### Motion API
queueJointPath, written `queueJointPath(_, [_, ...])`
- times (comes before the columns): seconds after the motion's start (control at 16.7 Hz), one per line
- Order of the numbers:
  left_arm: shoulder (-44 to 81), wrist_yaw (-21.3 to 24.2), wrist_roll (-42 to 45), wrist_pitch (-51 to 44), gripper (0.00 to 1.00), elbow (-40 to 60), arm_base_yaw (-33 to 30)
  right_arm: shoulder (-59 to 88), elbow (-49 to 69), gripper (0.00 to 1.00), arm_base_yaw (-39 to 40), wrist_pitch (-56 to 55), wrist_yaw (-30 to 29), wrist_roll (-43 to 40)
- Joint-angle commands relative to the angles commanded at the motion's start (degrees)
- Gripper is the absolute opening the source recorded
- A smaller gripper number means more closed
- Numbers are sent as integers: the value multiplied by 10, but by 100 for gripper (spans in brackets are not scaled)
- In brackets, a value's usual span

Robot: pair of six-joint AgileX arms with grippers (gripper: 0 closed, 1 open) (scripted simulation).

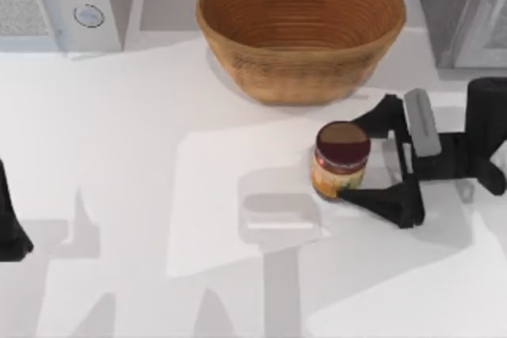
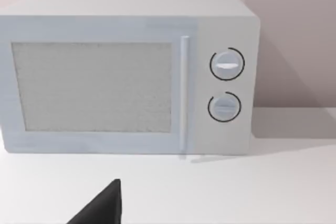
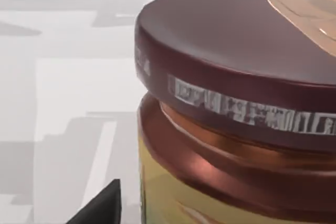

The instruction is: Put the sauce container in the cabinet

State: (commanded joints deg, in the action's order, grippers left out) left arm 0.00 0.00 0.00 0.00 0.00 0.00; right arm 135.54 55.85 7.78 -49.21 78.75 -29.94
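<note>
The sauce container (image 1: 341, 159), a small jar with a maroon lid and an orange-yellow label, stands upright on the white table in front of the basket. My right gripper (image 1: 353, 159) is open, reaching in from the right with one finger on each side of the jar. In the right wrist view the sauce container (image 3: 236, 103) looms very close, beside one dark fingertip (image 3: 102, 208). The grey cabinet (image 1: 455, 5) stands at the back right corner, behind the right arm. My left arm (image 1: 8, 227) rests parked at the table's left edge.
A large woven basket (image 1: 301, 29) sits at the back centre, just behind the jar. A white microwave (image 1: 55, 1) with two round knobs occupies the back left; the left wrist view faces the microwave (image 2: 126, 77).
</note>
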Motion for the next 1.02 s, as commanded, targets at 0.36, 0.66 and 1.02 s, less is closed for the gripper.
queueJointPath(0.36, [0,0,0,0,100,0,0,10,-11,100,43,-113,-39,94])
queueJointPath(0.66, [0,0,0,0,100,0,0,10,-11,92,43,-113,-39,94])
queueJointPath(1.02, [0,0,0,0,100,0,0,10,-11,47,43,-113,-39,94])
